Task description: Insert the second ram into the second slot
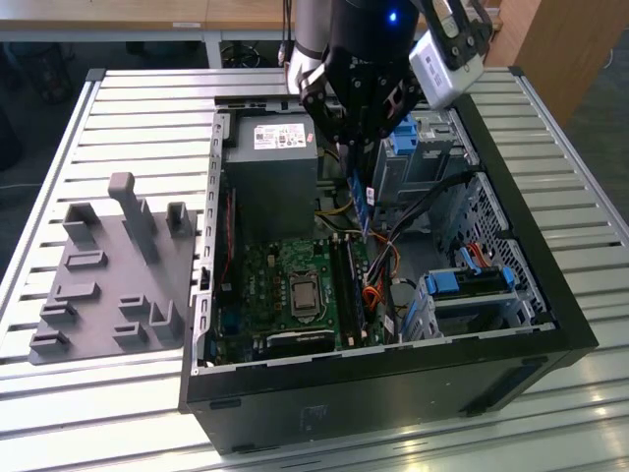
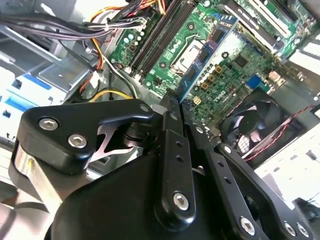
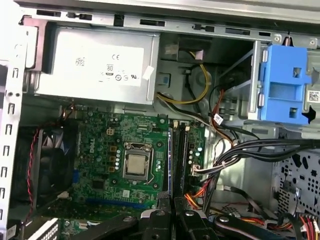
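Note:
My gripper (image 1: 356, 155) hangs over the open computer case (image 1: 531, 295), shut on the second ram (image 1: 364, 202), a thin blue stick that points down at the motherboard. Its lower end hovers above the far end of the dark ram slots (image 1: 346, 280), clear of the board. The second wrist view has the black fingers (image 2: 170, 125) clamped on the stick (image 2: 212, 47), whose dark chips face the camera. In the first wrist view the stick (image 3: 169, 160) appears edge-on, running along the slots (image 3: 183, 150) from the gripper (image 3: 172, 207). I cannot tell which slot lies under it.
A grey power supply (image 1: 270, 167) fills the case's far end, and the CPU socket (image 1: 303, 293) lies beside the slots. Blue drive brackets (image 1: 408, 147) (image 1: 472, 285) and loose cables (image 1: 413, 211) crowd the exterior view's right. A grey fixture plate (image 1: 108, 275) lies outside the case.

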Controlling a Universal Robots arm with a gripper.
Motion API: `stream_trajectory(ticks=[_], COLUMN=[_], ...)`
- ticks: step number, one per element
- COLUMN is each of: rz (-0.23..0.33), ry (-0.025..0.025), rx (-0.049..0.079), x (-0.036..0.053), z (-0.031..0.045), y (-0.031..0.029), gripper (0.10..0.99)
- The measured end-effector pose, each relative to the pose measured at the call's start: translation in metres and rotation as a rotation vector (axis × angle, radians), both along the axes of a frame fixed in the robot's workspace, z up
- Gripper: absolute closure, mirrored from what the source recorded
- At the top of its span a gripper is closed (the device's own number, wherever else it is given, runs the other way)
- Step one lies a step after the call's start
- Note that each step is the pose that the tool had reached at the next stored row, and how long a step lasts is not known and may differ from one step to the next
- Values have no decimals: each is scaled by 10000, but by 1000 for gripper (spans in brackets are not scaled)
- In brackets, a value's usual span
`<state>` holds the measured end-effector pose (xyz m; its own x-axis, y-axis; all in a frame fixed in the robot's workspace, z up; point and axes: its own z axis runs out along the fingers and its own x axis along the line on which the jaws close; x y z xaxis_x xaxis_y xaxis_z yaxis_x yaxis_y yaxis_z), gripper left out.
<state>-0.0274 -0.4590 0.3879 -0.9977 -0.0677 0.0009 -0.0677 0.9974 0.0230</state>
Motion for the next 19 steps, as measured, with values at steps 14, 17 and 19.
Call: stream_trajectory(ticks=[14,17,19], rz=[-813,-813,-813], ry=[0,0,0], rx=[1,0,1], x=[0,0,0], z=[-46,-70,-86], y=[0,0,0], gripper=[949,949,949])
